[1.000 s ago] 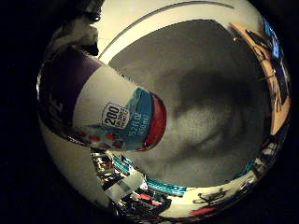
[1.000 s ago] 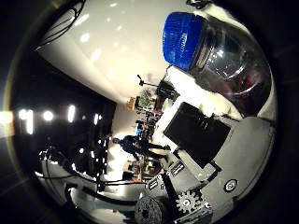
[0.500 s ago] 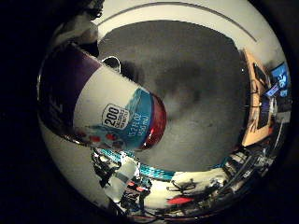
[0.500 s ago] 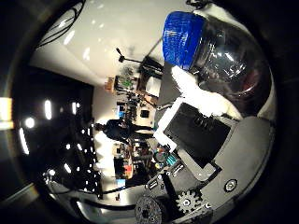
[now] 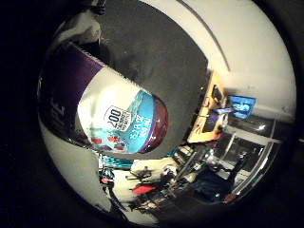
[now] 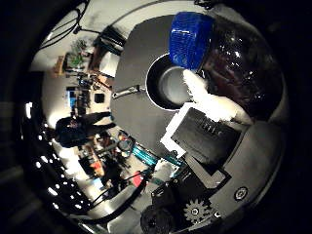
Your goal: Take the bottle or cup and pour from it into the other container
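Observation:
My hand (image 6: 210, 136) is shut on a clear bottle with a blue cap (image 6: 191, 39). The bottle lies close across the palm, and a white fingertip (image 6: 207, 96) presses on it just below the cap. The little finger side palm view shows the bottle's body with its purple, blue and red label (image 5: 100, 104) filling much of the picture. In the thumb side palm view a round open container (image 6: 159, 86) stands on the dark grey table mat (image 6: 146, 49). The blue cap is beside the container's rim and above it.
The dark grey mat also shows behind the bottle in the little finger side palm view (image 5: 161, 47), with a white border around it. Beyond the table are room furniture, screens (image 5: 242, 104) and clutter (image 6: 93, 97).
The whole picture has swung in each view, so the hand has turned with the bottle. The bottle stays fixed against the palm. The round container has come into sight beside the cap.

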Action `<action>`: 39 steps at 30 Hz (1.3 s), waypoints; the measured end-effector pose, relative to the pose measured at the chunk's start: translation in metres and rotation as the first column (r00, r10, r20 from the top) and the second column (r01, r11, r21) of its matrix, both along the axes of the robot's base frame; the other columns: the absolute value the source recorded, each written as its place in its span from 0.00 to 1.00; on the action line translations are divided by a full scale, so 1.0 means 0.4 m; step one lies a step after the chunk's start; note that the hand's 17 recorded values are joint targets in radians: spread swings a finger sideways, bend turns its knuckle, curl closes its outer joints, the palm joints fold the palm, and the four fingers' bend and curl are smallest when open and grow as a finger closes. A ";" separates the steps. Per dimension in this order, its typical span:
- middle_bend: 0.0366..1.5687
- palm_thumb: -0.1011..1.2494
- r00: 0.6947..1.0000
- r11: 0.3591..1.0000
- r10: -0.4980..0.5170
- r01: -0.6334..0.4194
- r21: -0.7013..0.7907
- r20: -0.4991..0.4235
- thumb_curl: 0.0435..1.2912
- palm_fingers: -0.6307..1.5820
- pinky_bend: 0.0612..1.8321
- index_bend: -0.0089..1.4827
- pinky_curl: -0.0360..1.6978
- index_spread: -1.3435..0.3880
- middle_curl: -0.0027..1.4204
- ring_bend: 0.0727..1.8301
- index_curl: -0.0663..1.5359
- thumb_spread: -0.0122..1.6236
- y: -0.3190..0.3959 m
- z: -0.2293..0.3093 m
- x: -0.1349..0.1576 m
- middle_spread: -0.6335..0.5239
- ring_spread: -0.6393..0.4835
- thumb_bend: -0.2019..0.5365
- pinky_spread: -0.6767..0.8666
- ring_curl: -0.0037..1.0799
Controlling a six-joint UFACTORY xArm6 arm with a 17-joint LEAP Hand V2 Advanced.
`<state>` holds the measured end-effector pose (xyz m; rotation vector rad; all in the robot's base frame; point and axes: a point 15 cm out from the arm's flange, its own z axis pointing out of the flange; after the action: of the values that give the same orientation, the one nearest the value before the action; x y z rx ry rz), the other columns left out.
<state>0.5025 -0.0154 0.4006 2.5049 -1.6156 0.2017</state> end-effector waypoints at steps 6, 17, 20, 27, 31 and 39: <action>0.87 0.82 0.997 0.979 0.073 -0.073 -0.189 -0.008 0.71 0.81 0.71 0.73 0.51 0.65 0.50 0.80 0.59 0.23 0.048 0.005 0.011 0.46 0.42 0.24 0.30 0.57; 0.86 0.81 0.987 0.908 0.159 -0.160 -0.387 -0.034 0.71 0.81 0.70 0.73 0.52 0.65 0.50 0.80 0.59 0.21 0.150 0.000 0.015 0.45 0.42 0.24 0.29 0.58; 0.87 0.80 0.985 0.887 0.165 -0.169 -0.429 -0.046 0.72 0.81 0.70 0.73 0.52 0.65 0.51 0.80 0.59 0.21 0.160 -0.007 0.015 0.45 0.42 0.24 0.29 0.58; 0.87 0.80 0.981 0.832 0.161 -0.192 -0.520 -0.106 0.72 0.81 0.69 0.73 0.52 0.65 0.51 0.80 0.59 0.21 0.184 -0.027 -0.004 0.45 0.42 0.24 0.29 0.58; 0.86 0.80 0.982 0.830 0.162 -0.191 -0.525 -0.101 0.72 0.81 0.69 0.74 0.53 0.65 0.51 0.80 0.59 0.21 0.196 -0.026 -0.007 0.45 0.42 0.24 0.29 0.58; 0.86 0.80 0.980 0.822 0.168 -0.197 -0.534 -0.102 0.72 0.81 0.68 0.74 0.53 0.65 0.52 0.79 0.59 0.20 0.204 -0.023 -0.011 0.45 0.42 0.24 0.29 0.59</action>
<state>0.4979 0.0664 0.3915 2.1830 -1.0893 0.5332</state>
